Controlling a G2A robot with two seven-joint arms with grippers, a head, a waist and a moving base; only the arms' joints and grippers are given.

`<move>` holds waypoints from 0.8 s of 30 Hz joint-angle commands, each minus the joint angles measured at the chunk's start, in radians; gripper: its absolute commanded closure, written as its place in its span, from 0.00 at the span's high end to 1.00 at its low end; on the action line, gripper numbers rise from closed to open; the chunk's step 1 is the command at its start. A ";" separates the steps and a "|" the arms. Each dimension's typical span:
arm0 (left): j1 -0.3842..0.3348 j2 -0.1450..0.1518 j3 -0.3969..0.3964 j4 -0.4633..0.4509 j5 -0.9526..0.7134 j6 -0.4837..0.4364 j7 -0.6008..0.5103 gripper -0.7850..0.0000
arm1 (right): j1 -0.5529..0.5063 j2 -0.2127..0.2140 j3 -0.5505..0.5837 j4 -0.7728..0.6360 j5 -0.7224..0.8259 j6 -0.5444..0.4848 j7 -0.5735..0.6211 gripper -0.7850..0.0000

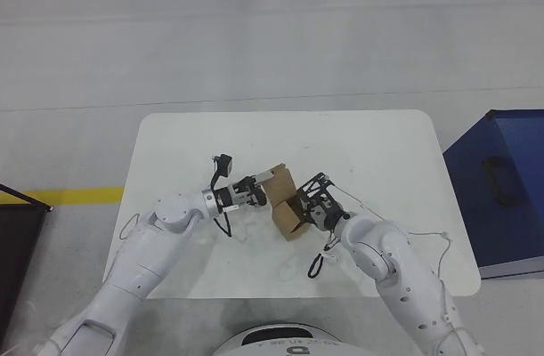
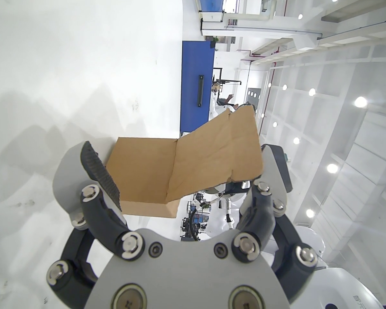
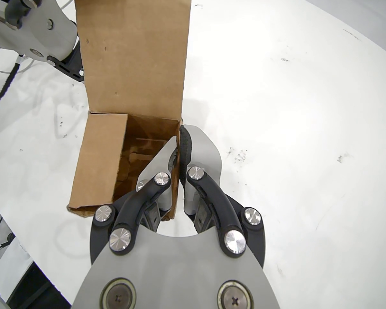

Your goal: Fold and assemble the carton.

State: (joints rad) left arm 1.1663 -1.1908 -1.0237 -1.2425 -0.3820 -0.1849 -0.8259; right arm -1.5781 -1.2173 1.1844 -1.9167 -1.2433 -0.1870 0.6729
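Note:
A brown carton (image 1: 288,214) stands open on the white table (image 1: 378,151), its lid flap (image 3: 132,49) raised upright. My right gripper (image 3: 179,146) is shut on the carton's side wall, one finger inside the box and one outside; from above it (image 1: 312,206) sits at the carton's right side. My left gripper (image 2: 186,172) is open, with the lid flap (image 2: 212,155) lying between its spread fingers (image 2: 99,175) and not clamped. From above, the left gripper (image 1: 256,189) is at the flap's left side. One side flap (image 3: 99,159) is folded inward.
A blue bin (image 1: 512,196) stands off the table's right edge. A black cable loop (image 1: 316,264) hangs from the right arm's wrist. The left arm's body (image 3: 35,23) is close beside the raised flap.

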 commanded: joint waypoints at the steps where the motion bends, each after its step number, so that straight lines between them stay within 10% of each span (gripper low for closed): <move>1: 0.008 0.002 -0.015 -0.002 -0.022 -0.016 -0.014 1.00 | -0.003 0.001 0.001 -0.006 -0.006 -0.004 -0.004 0.00; 9: 0.052 0.023 -0.126 0.009 -0.139 -0.061 -0.068 1.00 | -0.013 0.005 0.004 -0.014 -0.011 -0.017 -0.018 0.00; 11: 0.064 0.030 -0.154 0.005 -0.144 -0.059 -0.070 1.00 | -0.013 0.006 0.000 -0.007 -0.009 -0.028 -0.022 0.47; 16: 0.076 0.038 -0.178 -0.041 -0.115 -0.032 -0.066 1.00 | -0.022 0.010 0.006 -0.019 -0.016 -0.055 -0.089 0.87; 24: 0.034 0.025 -0.094 -0.097 -0.002 0.062 -0.008 1.00 | -0.160 0.030 0.119 -0.079 -0.005 -0.122 -0.336 0.99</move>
State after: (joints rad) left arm 1.2062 -1.1636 -1.1285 -1.3416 -0.3971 -0.1314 -0.8452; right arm -1.7162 -1.1903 1.2842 -1.9905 -1.2504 -0.2986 0.3654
